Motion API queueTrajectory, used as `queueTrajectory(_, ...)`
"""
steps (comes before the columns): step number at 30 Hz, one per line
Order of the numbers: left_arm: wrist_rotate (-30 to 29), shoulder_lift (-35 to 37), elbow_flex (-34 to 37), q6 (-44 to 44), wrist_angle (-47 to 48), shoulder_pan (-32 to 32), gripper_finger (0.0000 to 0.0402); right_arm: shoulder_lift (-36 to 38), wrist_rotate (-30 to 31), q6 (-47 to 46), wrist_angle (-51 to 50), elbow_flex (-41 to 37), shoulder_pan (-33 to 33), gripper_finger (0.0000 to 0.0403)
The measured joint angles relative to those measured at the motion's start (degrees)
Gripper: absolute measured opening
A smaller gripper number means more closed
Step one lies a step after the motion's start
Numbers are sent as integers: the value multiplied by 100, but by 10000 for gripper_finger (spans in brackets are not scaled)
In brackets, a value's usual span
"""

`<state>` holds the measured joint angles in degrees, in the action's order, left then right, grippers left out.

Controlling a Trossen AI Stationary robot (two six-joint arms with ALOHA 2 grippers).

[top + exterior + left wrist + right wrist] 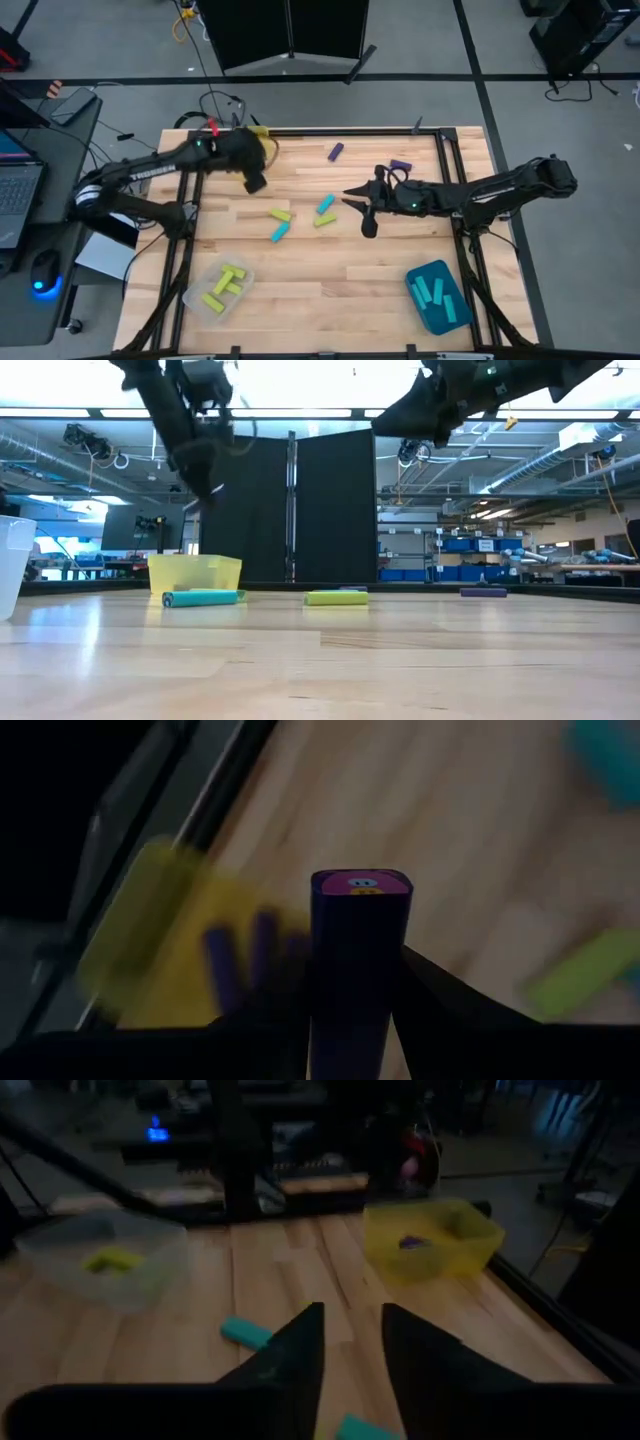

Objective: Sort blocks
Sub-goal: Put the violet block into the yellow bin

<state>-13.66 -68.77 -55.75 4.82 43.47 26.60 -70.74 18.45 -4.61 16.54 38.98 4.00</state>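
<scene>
The left gripper [355, 1020] pinches a purple block [360, 950] upright above the yellow bin [150, 945] at the table's far left corner. Released tilted or off-centre, it could catch the rim and bounce onto the table [330, 275]. The right gripper [352, 1345], fingers slightly spread and empty, hangs mid-table over loose blocks [280, 224]; a careless descent could knock them askew.

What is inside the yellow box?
The yellow box holds purple blocks: the left wrist view shows at least two lying in it. The left gripper, gripping one more purple block, hangs over it in the high view and hides most of the inside.
</scene>
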Motion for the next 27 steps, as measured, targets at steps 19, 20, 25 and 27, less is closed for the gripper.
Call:
queueTrajectory(19, 838, -2736, -914, 870, 79, 2521, 116, -212, 14, 38, 48, -6, -163, 19)
queueTrajectory(20, 838, -2820, -979, 870, 72, 2519, 116, -212, 14, 34, 31, -6, -163, 22)
queueTrajectory(25, 839, -3130, -1189, 710, 132, 2517, 125, -212, 14, 32, -38, -6, -163, 29)
queueTrajectory(27, 838, -3152, -1200, 709, 119, 2517, 149, -212, 14, 32, -55, -5, -163, 25)
